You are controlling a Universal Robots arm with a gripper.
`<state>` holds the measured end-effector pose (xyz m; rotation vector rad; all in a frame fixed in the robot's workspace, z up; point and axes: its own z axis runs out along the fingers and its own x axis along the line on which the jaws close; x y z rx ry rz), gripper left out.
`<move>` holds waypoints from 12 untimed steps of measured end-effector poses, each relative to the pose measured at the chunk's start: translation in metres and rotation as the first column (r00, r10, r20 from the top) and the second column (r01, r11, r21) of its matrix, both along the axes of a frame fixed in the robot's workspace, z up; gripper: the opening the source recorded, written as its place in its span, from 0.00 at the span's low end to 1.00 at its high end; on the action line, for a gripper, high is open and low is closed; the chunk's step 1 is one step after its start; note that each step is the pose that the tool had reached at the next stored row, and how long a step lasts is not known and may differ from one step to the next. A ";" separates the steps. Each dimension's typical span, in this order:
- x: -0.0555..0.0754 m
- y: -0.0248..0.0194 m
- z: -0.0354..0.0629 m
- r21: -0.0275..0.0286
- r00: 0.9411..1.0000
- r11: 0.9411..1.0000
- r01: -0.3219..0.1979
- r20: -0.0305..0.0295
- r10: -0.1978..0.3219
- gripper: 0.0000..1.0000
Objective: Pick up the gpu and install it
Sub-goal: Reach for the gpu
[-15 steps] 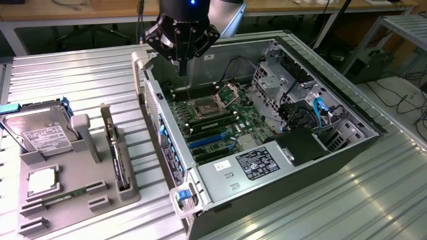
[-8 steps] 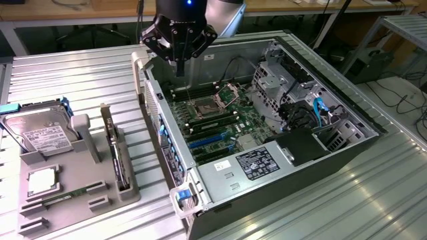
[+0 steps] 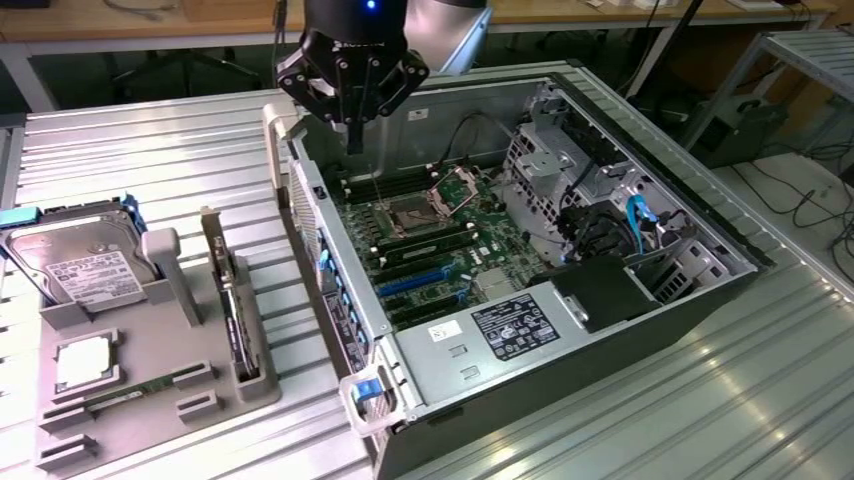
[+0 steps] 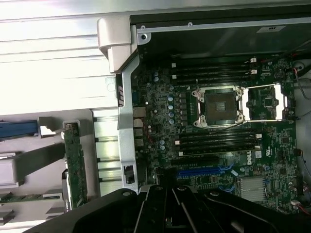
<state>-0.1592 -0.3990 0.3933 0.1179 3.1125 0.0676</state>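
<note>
- Gripper [image 3: 354,138] hangs over the rear corner of the open case [image 3: 607,365], at the exterior view's upper left of the case, fingers pointing down.
- Fingers are pressed together to a narrow tip, with nothing held between them.
- Gpu [image 3: 235,310] stands on edge in a slot of the grey tray [image 3: 150,345], on the exterior view's left, just beside the case's outer wall. Its metal bracket is at the far end.
- Gpu and gripper are well apart, with no contact. In the wrist view the gpu [image 4: 75,165] lies outside the case frame.
- Hard drive [image 3: 80,265] sits upright in the tray's far holder; memory stick [image 3: 134,388] lies near its front.
- Motherboard [image 3: 447,250] is exposed inside the case, with the socket [image 3: 404,218] open and the blue slots [image 3: 420,280] bare.
- Tray and case both rest on the ribbed metal table [image 3: 160,150].
</note>
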 end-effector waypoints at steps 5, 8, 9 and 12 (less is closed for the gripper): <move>-0.004 0.0000 0.0000 0.000 1.000 1.000 0.000 0.000 0.000 0.11; -0.006 0.0000 0.0000 0.000 1.000 1.000 0.000 0.000 0.000 0.11; -0.007 0.0000 0.0000 0.000 1.000 1.000 0.000 0.000 0.000 0.11; -0.009 0.0000 0.0000 0.000 1.000 1.000 0.000 0.000 0.000 0.11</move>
